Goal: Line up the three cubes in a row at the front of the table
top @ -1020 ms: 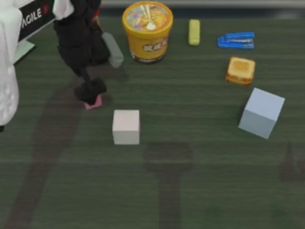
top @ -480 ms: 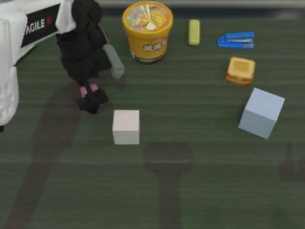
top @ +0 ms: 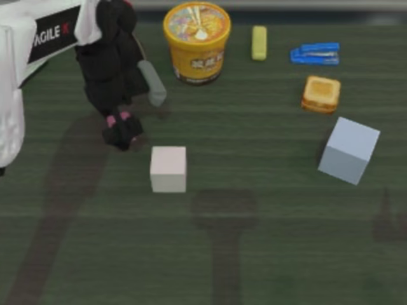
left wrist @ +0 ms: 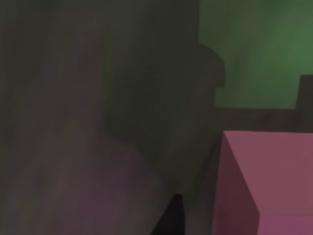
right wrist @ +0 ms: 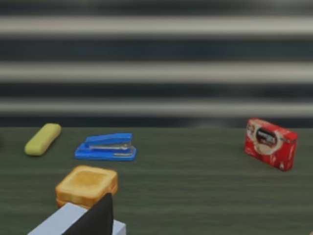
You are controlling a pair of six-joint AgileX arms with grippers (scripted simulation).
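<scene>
L gripper (top: 122,130) clamps small bright pink matte cube (top: 117,119) above table's (top: 267,254) far-left, w/ mid-sized pale pink-white cube (top: 168,168) just front-right, blue-grey cube (top: 348,150) far right.

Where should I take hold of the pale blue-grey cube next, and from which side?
Come straight down on the pale blue-grey cube and close on two opposite side faces. It sits rotated against the table grain, so turn the wrist to match. Avoid the face nearest the toast block; the other pair looks clearer.
</scene>
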